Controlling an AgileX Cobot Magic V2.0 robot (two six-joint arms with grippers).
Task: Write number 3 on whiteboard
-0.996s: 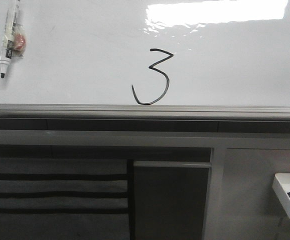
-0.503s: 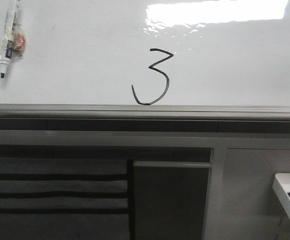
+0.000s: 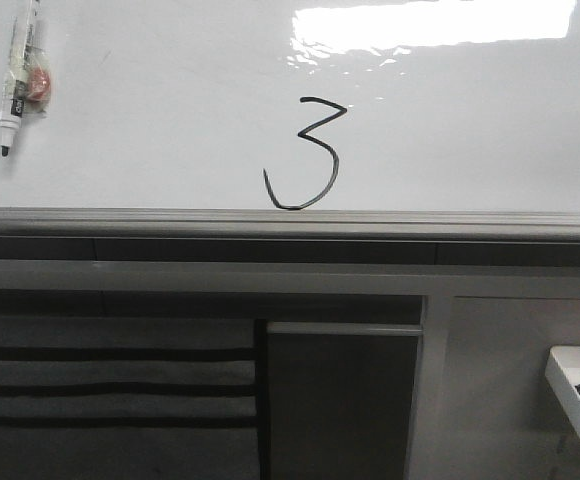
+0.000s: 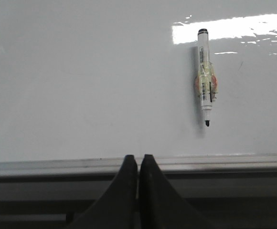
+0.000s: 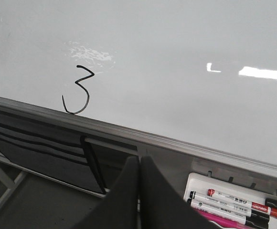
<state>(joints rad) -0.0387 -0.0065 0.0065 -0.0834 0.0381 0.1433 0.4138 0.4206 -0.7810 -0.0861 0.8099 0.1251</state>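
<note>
Both grippers, left (image 4: 138, 164) and right (image 5: 139, 167), are pressed together and hold nothing, drawn back from the whiteboard (image 3: 150, 120). Its marker (image 3: 12, 90) clings at upper left, apparently parked. The 3 (image 3: 305, 155) sits finished just above the rail (image 3: 290, 220).

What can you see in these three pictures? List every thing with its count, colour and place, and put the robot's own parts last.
whiteboard: one, glossy white with a grey edge rail, fills the upper front view.
number 3: one, black, drawn low on the board just above the rail.
stuck marker: one, white with a black tip, attached to the board's upper left, tip down.
tray: one, white, below the board at lower right.
tray markers: several, red, black and pink.
cabinet panels: grey, under the rail.
left pincer: one, black, shut, empty.
right pincer: one, black, shut, empty.
</note>
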